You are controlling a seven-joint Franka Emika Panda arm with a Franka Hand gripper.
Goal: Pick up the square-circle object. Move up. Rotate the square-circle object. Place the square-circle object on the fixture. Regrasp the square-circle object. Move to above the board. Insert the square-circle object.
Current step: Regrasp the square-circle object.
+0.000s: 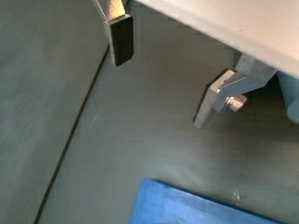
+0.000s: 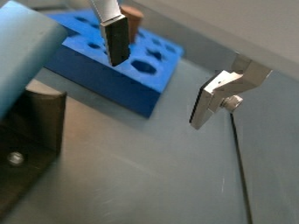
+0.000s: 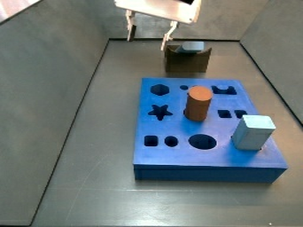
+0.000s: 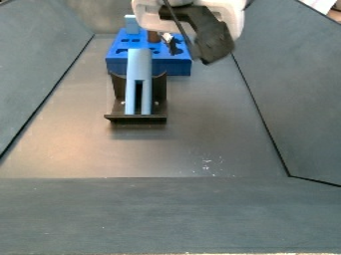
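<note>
While you look at both wrist views, note the gripper (image 1: 170,74) has its fingers spread wide w/ nothing between them: one dark pad (image 1: 121,42) hangs at the frame edge, the other silver plate (image 1: 222,94) sits well apart from it. Same in the other wrist shot, gripper (image 2: 163,79) over bare dark floor (image 2: 140,166), pad tip against the board (image 2: 111,66) in the pic. Only a corner of the board (image 1: 193,206) shows in one wrist view, holes cut off.

In a side view the gripper (image 3: 151,35) is up at the far end, fingers small and thin, body cropped by the frame top; it hangs near the fixture (image 3: 187,60), just to the side of it. You can tell there that the peg is on the fixture, though small.

The side view from the opposite end shows it too: square-circle object (image 4: 140,80) stands/leans on the fixture (image 4: 138,105), pale blue-grey, running along it toward the cam. Tilt vs upright hard to judge, foreshortened. Gripper (image 4: 186,35) is above and beside it, not touching; blurred, fingertips hard to make out, top cropped.

Board (image 3: 207,129) lies nearer the cam in a side view, carrying an orange cylinder (image 3: 198,103) and a pale cube (image 3: 252,132), both upright in holes. Board (image 4: 134,50) is partly hidden behind the peg in the far-end view.
</note>
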